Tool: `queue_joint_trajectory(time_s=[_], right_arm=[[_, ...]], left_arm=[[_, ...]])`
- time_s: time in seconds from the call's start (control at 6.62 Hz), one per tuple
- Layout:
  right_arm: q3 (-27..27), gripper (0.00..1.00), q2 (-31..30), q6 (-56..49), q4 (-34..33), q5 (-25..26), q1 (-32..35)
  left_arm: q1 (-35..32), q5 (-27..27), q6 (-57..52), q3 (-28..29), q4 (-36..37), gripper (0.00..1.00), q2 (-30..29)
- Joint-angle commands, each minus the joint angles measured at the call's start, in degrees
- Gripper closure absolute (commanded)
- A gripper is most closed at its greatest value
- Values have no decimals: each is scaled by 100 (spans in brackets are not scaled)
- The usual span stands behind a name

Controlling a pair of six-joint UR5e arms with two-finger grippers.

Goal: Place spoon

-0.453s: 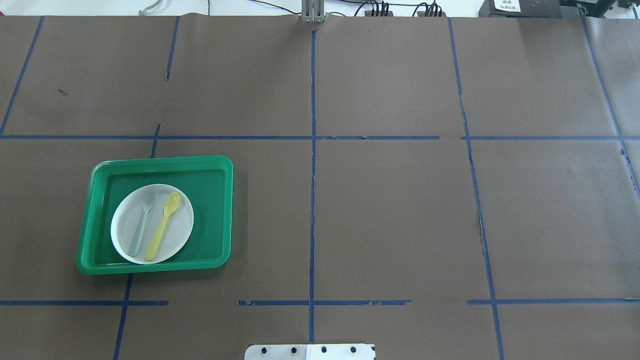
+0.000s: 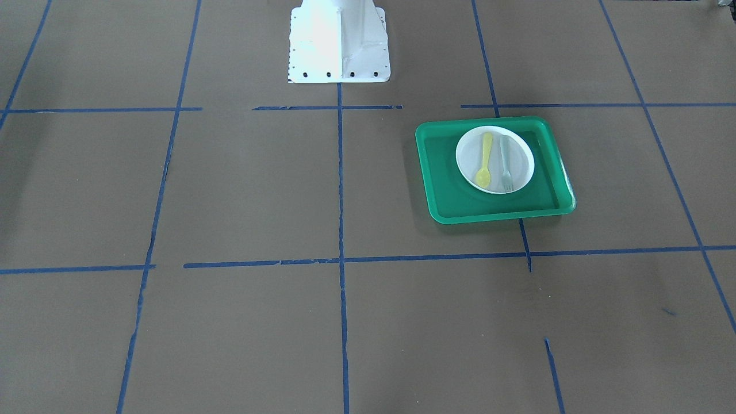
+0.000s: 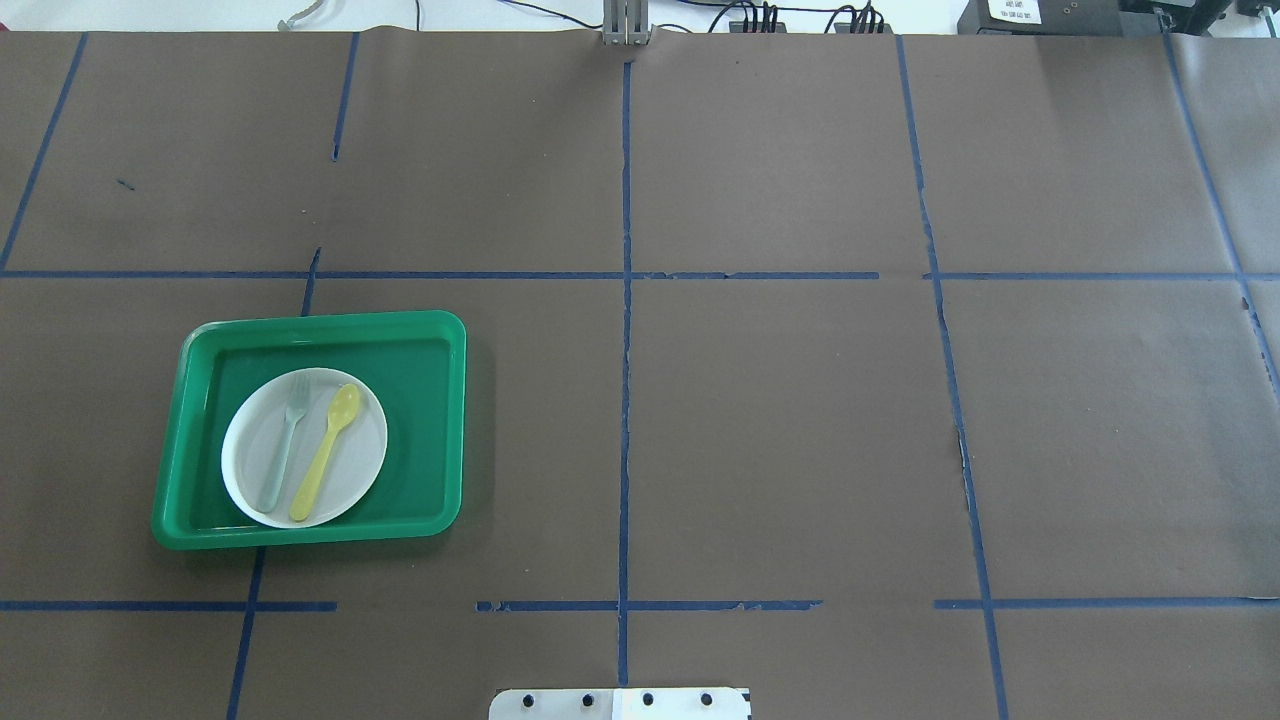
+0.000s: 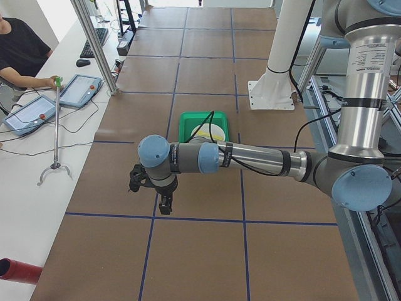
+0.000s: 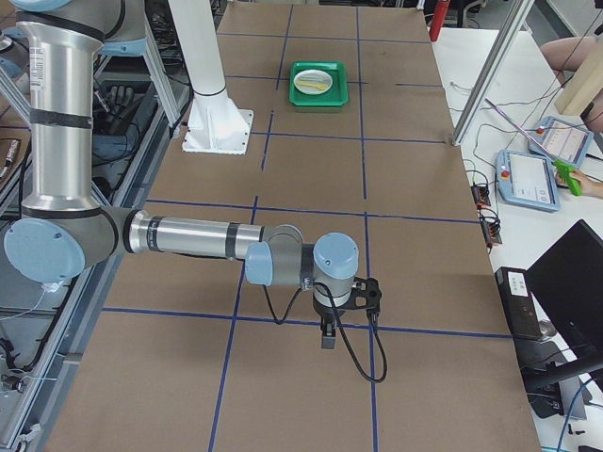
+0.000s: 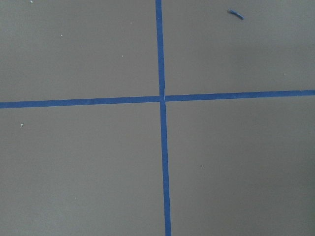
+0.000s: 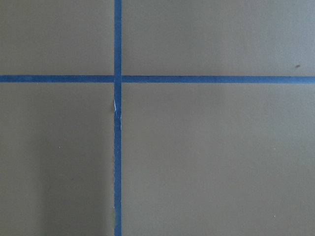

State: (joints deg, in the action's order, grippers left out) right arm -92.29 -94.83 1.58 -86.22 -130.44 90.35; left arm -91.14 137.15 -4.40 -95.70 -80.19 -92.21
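The spoon (image 3: 325,455) was a small pale-yellow plastic item with a slim straight handle and an oval bowl (shorter overall than the plate was wide). It lay flat on a round white plate (image 3: 365,455), with its bowl toward the far side of the tabletop (image 3: 780,420) in the overhead view and its handle end at the plate's near rim. A translucent grey plastic fork (image 3: 285,445) lay just beside it on the same plate, roughly parallel, on the side away from the table centre. The plate sat inside a green rectangular tray (image 3: 425,400) on the robot's left half of the tabletop. In the front-facing view the spoon (image 2: 486,161) appeared with its bowl toward the camera.

The left arm stood with its forearm stretched level over the tabletop, and the wrist turned the left end effector (image 4: 165,204) downward above the brown surface, apart from the tray. Its wrist camera showed only a crossing of blue tape lines (image 6: 162,98). The right arm took a like pose at the other end, and the right end effector (image 5: 327,337) pointed down near a tape line, well apart from the tray. Whether either end effector was spread or pressed together cannot be told from these side views.
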Motion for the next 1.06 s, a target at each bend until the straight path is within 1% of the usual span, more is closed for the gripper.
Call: queue_joint_trajectory(time_s=[0.0,0.15,0.45,0.6,0.76,0.91], right_arm=[[0,0,0,0,0,1,0],[0,0,0,0,0,1,0],[0,0,0,0,0,1,0],[0,0,0,0,0,-8,0],[0,0,0,0,0,1,0],[0,0,0,0,0,1,0]], left_arm=[[-9,-47,-8,-62,13,0,10],[-9,-4,-8,-123,4,0,71],[78,48,35,-360,-5,0,-16],[436,145,53,-631,-14,0,-25],[962,146,418,-782,-301,0,-199],[1576,93,1945,-783,-1157,0,-470]])
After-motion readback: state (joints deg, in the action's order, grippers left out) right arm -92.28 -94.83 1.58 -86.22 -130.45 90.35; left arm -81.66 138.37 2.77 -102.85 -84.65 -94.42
